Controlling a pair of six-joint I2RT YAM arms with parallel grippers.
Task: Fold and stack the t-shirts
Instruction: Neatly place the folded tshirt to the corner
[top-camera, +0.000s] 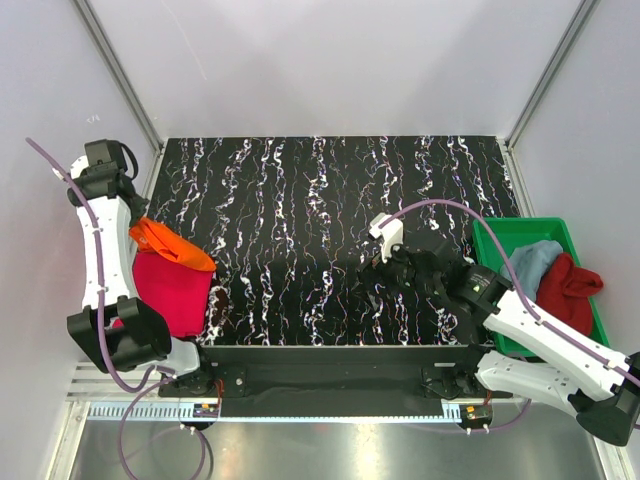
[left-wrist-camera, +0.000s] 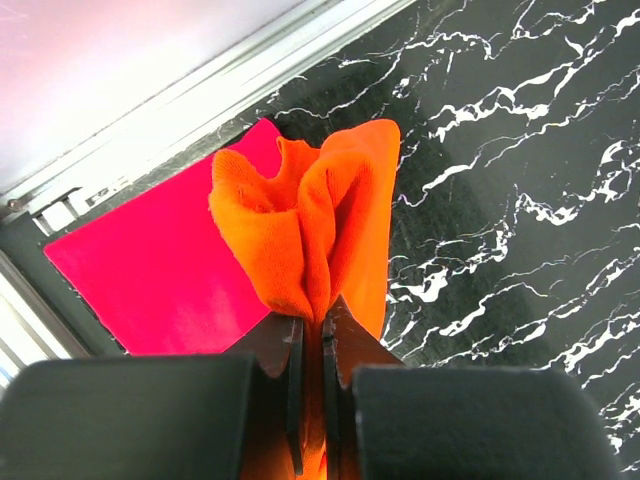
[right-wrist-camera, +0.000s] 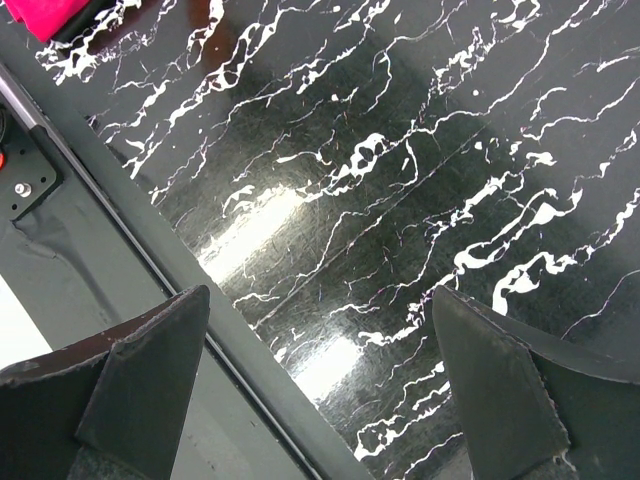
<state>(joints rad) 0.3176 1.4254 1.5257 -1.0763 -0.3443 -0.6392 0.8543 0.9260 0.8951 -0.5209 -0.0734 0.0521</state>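
Black counter (top-camera: 320, 190) veined in white, pale walls (top-camera: 330, 70) closing it in on three sides, that's what I'm working over. Starting at my left pincer (left-wrist-camera: 312, 330): the jaws are squeezed almost together on a bunch of the orange t-shirt (left-wrist-camera: 325, 200), with cloth trapped in the slit between them and billowing out past the tips in a loose, crumpled fold. That orange bundle hangs at the far edge of the magenta-pink t-shirt (left-wrist-camera: 170, 270), which lies flat and squared off at the left near corner of the counter, close against the side rail. Whether the orange cloth actually rests on the pink one I cannot tell from either view. Over to my right pincer (right-wrist-camera: 320, 295): jaws spread wide with nothing between them, just bare marbled counter below and its near edge running diagonally under the left jaw. The arm reaches in from the right base toward the middle of the counter. Further out on the right, the green tray (top-camera: 520, 224) sits at the counter's edge, and in it the light blue t-shirt (top-camera: 535, 258) and the dark red t-shirt (top-camera: 568, 285) are both bunched up, lying against each other, the red one nearer the outer rim.
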